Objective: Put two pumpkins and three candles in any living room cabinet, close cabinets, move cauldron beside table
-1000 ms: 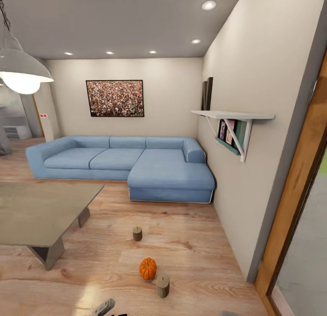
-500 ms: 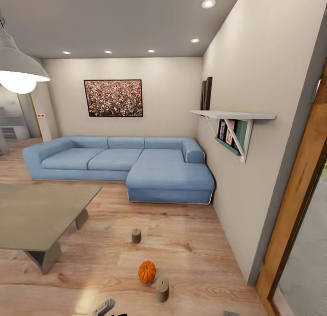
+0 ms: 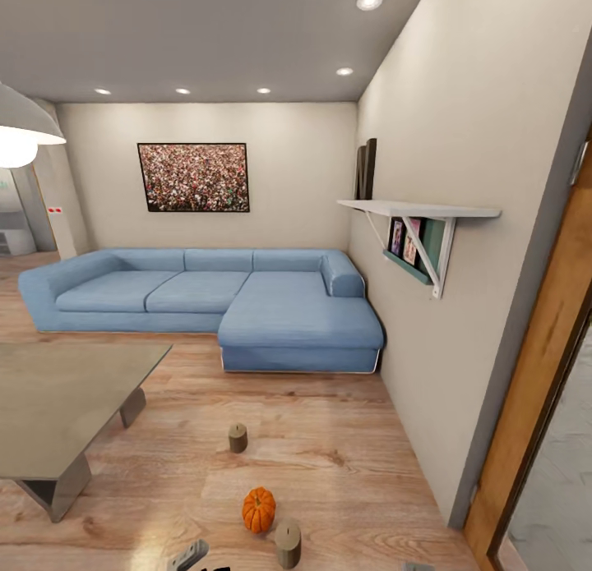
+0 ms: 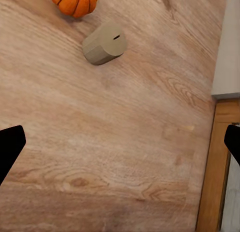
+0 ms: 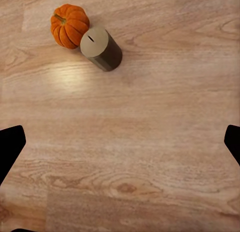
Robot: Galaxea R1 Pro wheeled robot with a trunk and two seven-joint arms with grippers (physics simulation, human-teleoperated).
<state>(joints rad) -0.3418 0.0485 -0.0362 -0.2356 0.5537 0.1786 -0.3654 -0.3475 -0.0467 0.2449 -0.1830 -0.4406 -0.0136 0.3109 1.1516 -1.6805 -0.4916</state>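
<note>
Barely started: pumpkin (image 3: 258, 509) and two candles (image 3: 288, 543) on the floor (image 3: 345, 464) ahead of both claws, left claw (image 4: 120, 144) and right claw (image 5: 120, 142) released, holding nothing.

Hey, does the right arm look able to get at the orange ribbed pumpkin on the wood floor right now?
Probably yes: the orange ribbed pumpkin sits on open floor ahead of the open right gripper, nothing between. The tan candle standing close beside it could crowd the fingers.
</note>
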